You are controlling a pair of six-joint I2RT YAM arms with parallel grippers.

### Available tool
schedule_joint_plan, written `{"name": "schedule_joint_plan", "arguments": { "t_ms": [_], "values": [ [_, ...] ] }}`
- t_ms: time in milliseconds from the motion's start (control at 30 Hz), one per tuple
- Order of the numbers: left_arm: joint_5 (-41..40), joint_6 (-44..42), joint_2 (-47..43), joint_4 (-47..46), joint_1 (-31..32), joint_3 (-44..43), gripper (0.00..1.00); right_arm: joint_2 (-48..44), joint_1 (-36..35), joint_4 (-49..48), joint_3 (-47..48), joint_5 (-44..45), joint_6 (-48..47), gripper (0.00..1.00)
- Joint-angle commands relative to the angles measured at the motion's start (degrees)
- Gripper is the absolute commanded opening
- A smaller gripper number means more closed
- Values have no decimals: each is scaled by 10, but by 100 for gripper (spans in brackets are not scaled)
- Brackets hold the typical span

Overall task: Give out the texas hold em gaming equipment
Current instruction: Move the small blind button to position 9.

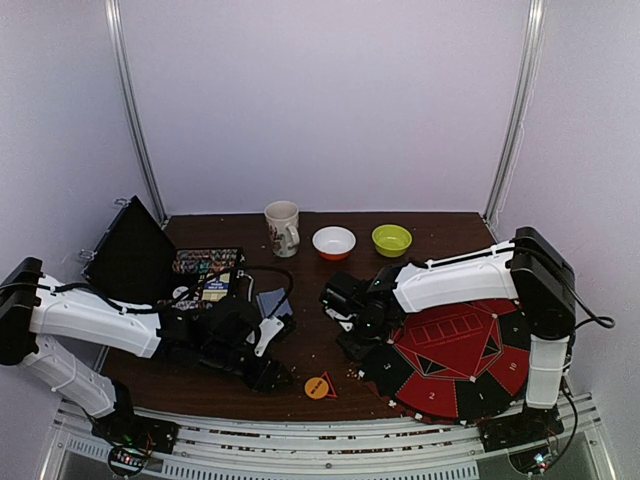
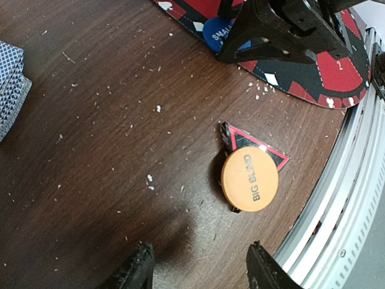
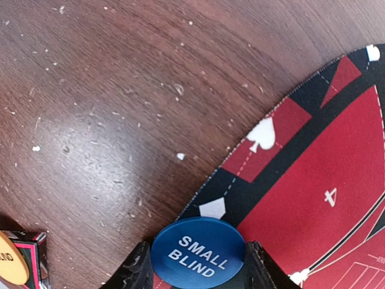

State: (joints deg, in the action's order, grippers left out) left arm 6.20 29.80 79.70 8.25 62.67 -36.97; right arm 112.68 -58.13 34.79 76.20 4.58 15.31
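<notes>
At the left edge of the poker mat [image 3: 313,198], the right gripper [image 3: 196,271] is clamped on the blue small-blind disc [image 3: 198,253]. It should set the disc flat on the mat before letting go. The left gripper [image 2: 198,268] hangs parted near the orange disc [image 2: 249,179].

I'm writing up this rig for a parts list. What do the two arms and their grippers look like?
Both arms match: the left arm and right arm have smooth white link shells with bulky black joint housings. Thin black cables run along them. The left gripper and right gripper are black, with matte, rough-textured fingers. No markings are visible.
</notes>
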Motion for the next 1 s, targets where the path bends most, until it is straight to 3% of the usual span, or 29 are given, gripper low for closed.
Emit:
{"name": "schedule_joint_plan", "arguments": {
  "t_ms": [0,333,467,567,733,967],
  "values": [
    [-6,-10,-10,-7,-3,5,55,-10,1,49,-5,-1,5,35],
    [-12,-19,-10,-8,-3,1,55,-92,9,70,-30,-46,35,31],
    [-19,-19,-10,-8,-3,-2,55,-138,59,79,-66,-44,44,30],
    [-18,-19,-10,-9,-3,-4,55,-189,146,83,-112,-32,46,29],
    [-26,-19,-17,-9,-3,0,56,-274,365,75,-201,-19,21,28],
    [-35,-41,-15,15,-4,-16,56,-289,588,87,-188,-45,-13,22]
  ]
}}
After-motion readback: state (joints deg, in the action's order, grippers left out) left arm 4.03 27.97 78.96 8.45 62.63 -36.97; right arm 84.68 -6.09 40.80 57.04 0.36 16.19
